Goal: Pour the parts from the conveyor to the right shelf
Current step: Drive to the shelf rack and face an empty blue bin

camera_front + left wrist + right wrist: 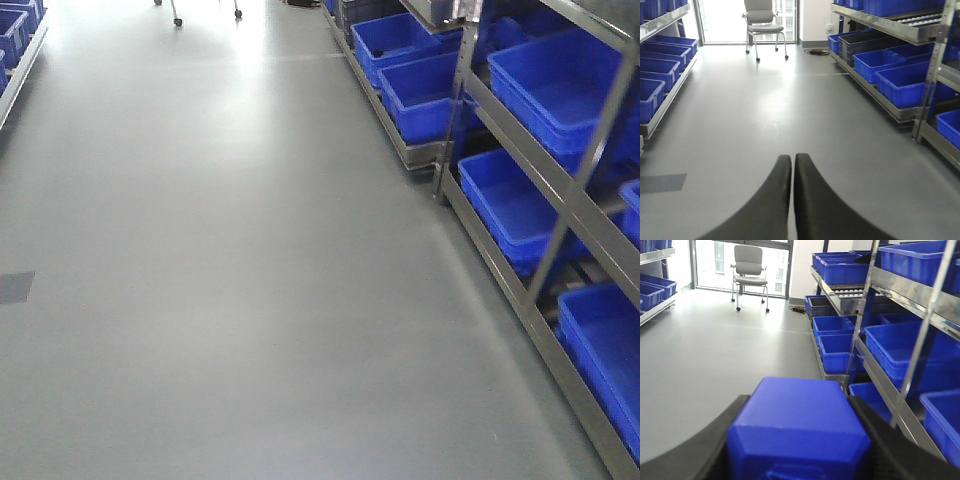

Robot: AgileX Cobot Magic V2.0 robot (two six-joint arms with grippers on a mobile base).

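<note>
My right gripper point(799, 401) is shut on the bright-blue plastic block point(797, 430), whose smooth top fills the space between the two black fingers. The right shelf point(900, 287), a steel rack with white rollers and deep-blue bins point(840, 270), runs along the right side, close beside the held block. It also shows in the front view point(565, 205) and the left wrist view point(890, 25). My left gripper point(792, 159) is shut and empty above the grey floor. The conveyor is out of view. Neither gripper shows in the front view.
A grey office chair point(762, 22) on casters stands at the far end by the window. Another rack with blue bins point(660, 65) lines the left side. A dark patch point(15, 287) lies on the glossy grey floor. Cables point(815, 51) lie near the far right rack.
</note>
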